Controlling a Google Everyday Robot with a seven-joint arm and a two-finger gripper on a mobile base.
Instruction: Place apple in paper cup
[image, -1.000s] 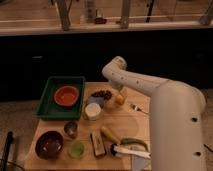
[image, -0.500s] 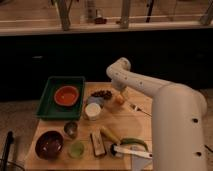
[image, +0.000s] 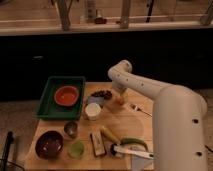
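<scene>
The apple (image: 120, 100) is a small orange-yellow fruit on the wooden table, just right of the cluster of dark red fruit (image: 102, 94). The paper cup (image: 93, 111) is short and white and stands upright in front of that cluster, to the left of and nearer than the apple. My gripper (image: 119, 93) hangs from the white arm, right over the apple and touching or nearly touching its top. The gripper's tip is in view.
A green tray (image: 48, 102) holding an orange bowl (image: 66, 95) sits at the left. In front are a metal cup (image: 70, 128), a light-green cup (image: 76, 148), a dark bowl (image: 48, 144), a yellow vegetable (image: 109, 134), a brown bar (image: 96, 144) and a utensil (image: 140, 109).
The arm's elbow has shifted slightly right and down, bringing the gripper closer onto the apple. The apple and the cup have not moved.
</scene>
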